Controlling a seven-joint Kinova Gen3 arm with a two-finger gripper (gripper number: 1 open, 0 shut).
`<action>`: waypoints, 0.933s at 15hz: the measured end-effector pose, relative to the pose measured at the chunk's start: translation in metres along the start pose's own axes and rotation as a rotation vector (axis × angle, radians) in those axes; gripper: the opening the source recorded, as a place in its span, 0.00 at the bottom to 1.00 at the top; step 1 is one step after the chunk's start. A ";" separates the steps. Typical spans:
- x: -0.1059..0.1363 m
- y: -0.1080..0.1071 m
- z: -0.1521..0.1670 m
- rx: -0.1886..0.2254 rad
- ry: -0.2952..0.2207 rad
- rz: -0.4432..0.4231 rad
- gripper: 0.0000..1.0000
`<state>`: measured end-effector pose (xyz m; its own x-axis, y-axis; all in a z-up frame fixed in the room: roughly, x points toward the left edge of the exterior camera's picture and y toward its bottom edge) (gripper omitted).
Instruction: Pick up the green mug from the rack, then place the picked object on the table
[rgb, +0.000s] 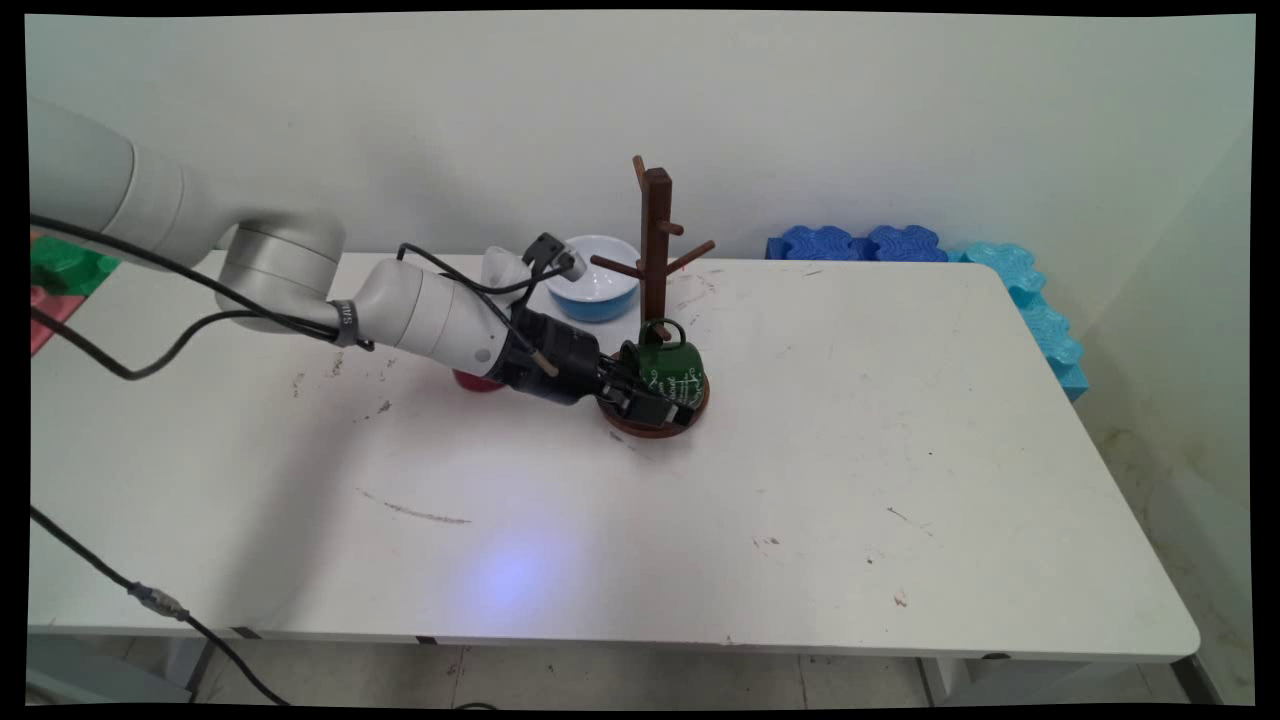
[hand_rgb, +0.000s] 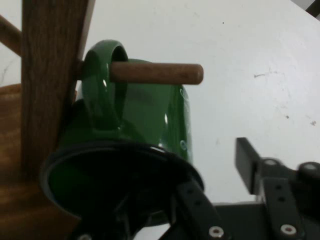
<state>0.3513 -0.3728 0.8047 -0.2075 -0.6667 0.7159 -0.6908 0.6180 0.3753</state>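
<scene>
Down at the foot of the wooden mug stand (rgb: 656, 260), the gripper (rgb: 655, 400) hangs spread open beside a green mug (rgb: 672, 368) whose handle loops over a low peg (hand_rgb: 156, 73). Behind the stand sits a blue bowl (rgb: 594, 277); a red object (rgb: 478, 381) hides under the arm.

Red object (rgb: 478, 381) behind the arm, mostly hidden; mug tree's post (hand_rgb: 47, 85) cut off above.

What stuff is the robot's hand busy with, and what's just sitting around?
Busy with:
- black two-finger hand, open beside the mug
- shiny green mug, handle hooked over a low peg
- brown wooden mug tree

Sitting around:
- blue bowl with a white inside
- red thing, mostly hidden by the arm
- blue foam blocks
</scene>
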 end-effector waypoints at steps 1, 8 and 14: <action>0.001 0.000 0.001 0.001 0.001 0.002 0.00; 0.003 -0.002 0.003 0.006 0.004 0.009 0.00; 0.006 -0.001 0.002 0.004 0.003 0.021 0.00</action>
<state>0.3494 -0.3785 0.8069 -0.2196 -0.6524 0.7253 -0.6892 0.6300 0.3580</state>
